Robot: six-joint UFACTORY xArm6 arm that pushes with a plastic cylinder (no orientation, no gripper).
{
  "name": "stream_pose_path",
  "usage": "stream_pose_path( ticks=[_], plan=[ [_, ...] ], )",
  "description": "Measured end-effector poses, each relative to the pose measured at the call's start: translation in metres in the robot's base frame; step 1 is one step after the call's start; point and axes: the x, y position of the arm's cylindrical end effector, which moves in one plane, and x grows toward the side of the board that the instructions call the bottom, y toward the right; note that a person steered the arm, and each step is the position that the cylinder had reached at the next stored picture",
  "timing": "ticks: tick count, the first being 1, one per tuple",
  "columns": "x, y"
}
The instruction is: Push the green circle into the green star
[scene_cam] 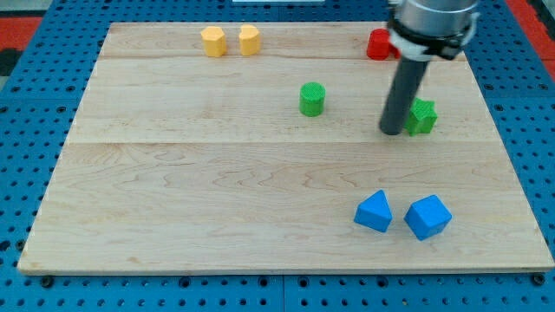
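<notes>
While my tip (392,132) sits down on the board (173,217), it is on the wrong side for the job: just left of the green star (423,116), near touching it, between star and green circle (312,99). No pincer on this rig, only the rod, so nothing opens, closes or grips.

Circle: upper middle of the board, standing apart from everything, well left of the tip. Star: right side, partly hidden behind the rod.

Step in hand, as I judge it: positioning, no push begun. Next move calls for taking the tip round to the circle's left side, without nudging the star, then driving rightward and slightly toward the view's bottom along the line to the star.

Circle is a short upright cylinder, flat face up; round, so it has no heading and no long axis across the board.

Others: two yellow blocks (231,41) at top, red block (378,44) behind the arm, two blue blocks (403,214) lower right, all off the push line.
</notes>
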Motion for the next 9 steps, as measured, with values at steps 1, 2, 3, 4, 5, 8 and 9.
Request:
stream_pose_path(
  ticks=[1,2,3,4,5,8,9],
  plan=[
    [0.01,-0.071],
    [0.0,-0.144],
    [-0.018,-0.19],
    [-0.04,-0.211],
    [-0.067,-0.216],
    [-0.114,-0.194],
    [-0.114,-0.16]
  ],
)
